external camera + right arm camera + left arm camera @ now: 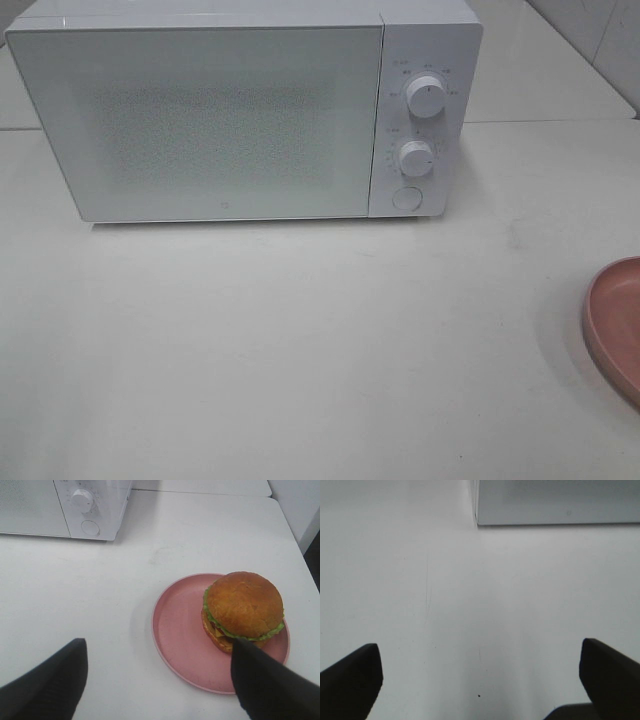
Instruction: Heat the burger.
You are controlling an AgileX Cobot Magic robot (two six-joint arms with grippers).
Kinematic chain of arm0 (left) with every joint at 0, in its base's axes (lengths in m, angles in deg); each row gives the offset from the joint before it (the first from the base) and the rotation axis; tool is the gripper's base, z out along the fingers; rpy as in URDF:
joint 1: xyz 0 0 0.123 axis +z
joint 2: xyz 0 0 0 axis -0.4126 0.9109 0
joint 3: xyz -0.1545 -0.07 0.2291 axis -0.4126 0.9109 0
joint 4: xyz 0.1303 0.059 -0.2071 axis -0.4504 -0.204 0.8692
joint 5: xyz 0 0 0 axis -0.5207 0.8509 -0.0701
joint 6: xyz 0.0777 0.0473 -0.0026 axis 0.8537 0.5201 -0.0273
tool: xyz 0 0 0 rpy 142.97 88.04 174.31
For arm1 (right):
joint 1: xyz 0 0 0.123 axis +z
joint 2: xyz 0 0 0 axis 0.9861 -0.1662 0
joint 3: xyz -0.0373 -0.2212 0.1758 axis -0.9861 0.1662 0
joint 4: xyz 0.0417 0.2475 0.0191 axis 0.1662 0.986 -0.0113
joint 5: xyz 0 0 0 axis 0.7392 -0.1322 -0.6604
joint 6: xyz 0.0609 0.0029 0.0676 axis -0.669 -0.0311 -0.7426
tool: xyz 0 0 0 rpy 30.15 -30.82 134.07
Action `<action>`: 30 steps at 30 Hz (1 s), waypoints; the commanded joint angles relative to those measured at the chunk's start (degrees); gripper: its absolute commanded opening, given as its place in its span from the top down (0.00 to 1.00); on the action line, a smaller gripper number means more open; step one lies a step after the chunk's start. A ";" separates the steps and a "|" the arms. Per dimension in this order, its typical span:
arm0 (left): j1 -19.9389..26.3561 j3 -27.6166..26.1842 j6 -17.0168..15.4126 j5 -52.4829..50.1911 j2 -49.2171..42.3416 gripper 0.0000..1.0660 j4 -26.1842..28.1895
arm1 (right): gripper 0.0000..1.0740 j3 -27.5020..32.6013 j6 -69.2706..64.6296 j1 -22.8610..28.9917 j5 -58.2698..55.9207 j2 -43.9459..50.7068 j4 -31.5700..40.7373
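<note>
Both my arms stand off from the work. The small round burger with its glossy brown domed bun and green lettuce edge [243,611] sits on the flat round pink plate [180,635], toward the side of the plate away from the microwave, and the plate lies on the white tabletop [300,350] at the right edge of the exterior high view, where only its rim [612,325] shows. My right gripper [157,672] hangs above the plate's near rim with its dark fingers [50,685] spread wide and nothing between them; one fingertip overlaps the burger's near edge in the right wrist view, though I cannot tell whether it touches. The burger thus lies ahead of the right fingers and off to that one finger's side, not centred in the gap; being round, it offers no long axis to align with. My left gripper [480,677] is likewise wide open and empty over bare table, near the left front corner of the white box-shaped microwave oven with two round knobs [230,115], whose door is shut. I judge the right arm far nearer the burger, the left nearer the door.
</note>
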 commanded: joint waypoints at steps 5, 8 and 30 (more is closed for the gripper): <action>-0.11 0.40 -0.52 -0.11 -9.51 0.06 -0.11 | 0.29 0.06 0.63 -0.40 0.69 1.49 0.00; -0.11 0.40 -0.52 -0.11 -11.40 0.06 -0.29 | 0.29 0.06 0.63 -0.40 0.69 1.49 0.00; -0.06 0.40 -0.63 -0.11 -12.15 0.06 -0.86 | 0.29 0.06 0.63 -0.40 0.69 1.49 0.00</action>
